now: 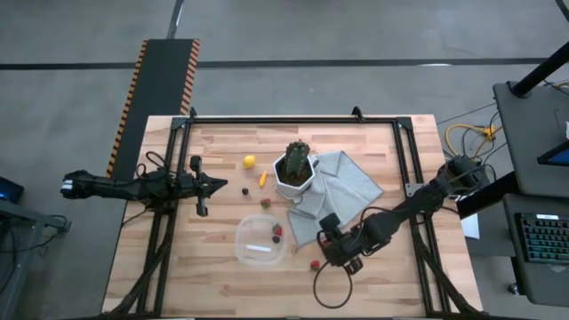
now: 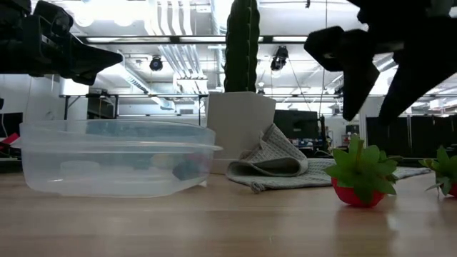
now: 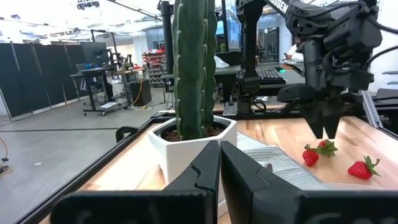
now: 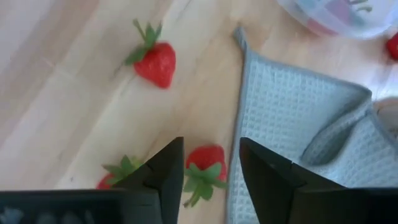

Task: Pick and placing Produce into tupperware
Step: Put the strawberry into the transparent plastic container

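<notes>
The clear tupperware (image 1: 260, 242) stands at the table's near middle with a strawberry (image 1: 277, 233) inside; it also shows in the low view (image 2: 114, 157). My right gripper (image 4: 211, 165) is open and hovers over a strawberry (image 4: 205, 163) beside the grey cloth's edge, with one finger on each side above it (image 2: 371, 100). A second strawberry (image 4: 155, 62) lies farther on, and a third (image 4: 115, 177) is half hidden by a finger. A lemon (image 1: 250, 162), an orange piece (image 1: 262, 179) and dark berries (image 1: 245, 190) lie near the cactus. My left gripper (image 3: 219, 165) is shut and held above the table's left.
The green cactus in its white faceted pot (image 1: 296, 169) stands at the table's middle, beside the folded grey cloth (image 1: 342, 191) that spreads to its right and near side. A black cable loops inside the table's near edge (image 1: 333, 293). Bare wood lies left of the tupperware.
</notes>
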Available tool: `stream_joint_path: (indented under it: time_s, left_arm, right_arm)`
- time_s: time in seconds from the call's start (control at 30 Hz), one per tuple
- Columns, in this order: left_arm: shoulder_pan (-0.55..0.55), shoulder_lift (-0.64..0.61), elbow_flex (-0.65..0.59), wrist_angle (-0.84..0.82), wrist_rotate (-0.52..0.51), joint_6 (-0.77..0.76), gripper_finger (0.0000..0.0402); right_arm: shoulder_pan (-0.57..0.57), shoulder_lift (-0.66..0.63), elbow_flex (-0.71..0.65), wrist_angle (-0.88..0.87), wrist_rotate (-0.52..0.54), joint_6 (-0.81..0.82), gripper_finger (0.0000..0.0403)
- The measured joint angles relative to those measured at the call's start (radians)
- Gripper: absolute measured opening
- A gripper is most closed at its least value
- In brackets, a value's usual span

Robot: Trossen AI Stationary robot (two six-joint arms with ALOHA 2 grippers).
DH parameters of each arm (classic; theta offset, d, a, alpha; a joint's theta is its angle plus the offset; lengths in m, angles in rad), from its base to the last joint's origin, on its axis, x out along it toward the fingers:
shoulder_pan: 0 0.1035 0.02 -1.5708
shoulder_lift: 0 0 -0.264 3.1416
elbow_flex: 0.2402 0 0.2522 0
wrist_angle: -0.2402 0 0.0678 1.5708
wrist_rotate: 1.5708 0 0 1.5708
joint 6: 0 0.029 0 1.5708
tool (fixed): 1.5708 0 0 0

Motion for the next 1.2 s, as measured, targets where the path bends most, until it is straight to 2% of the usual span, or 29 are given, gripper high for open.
stream_joint_path:
  time_s: [0.23,0.37,0.67,1.2]
  left_arm:
    - [0.0,0.0,0.0,0.0,0.0,0.0,0.0]
    - [0.0,0.0,0.0,0.001,0.0,0.0,0.0]
    - [0.0,0.0,0.0,0.0,0.0,0.0,0.0]
    - [0.0,0.0,0.0,0.0,0.0,0.0,0.0]
  right_arm:
    - [0.0,0.028,-0.002,-0.007,0.037,0.016,0.0209]
    - [-0.005,0.052,-0.003,-0.009,0.051,0.026,0.0229]
    - [-0.02,0.095,-0.004,-0.031,0.042,0.085,0.0237]
    - [-0.023,0.146,-0.004,-0.02,0.029,0.097,0.0239]
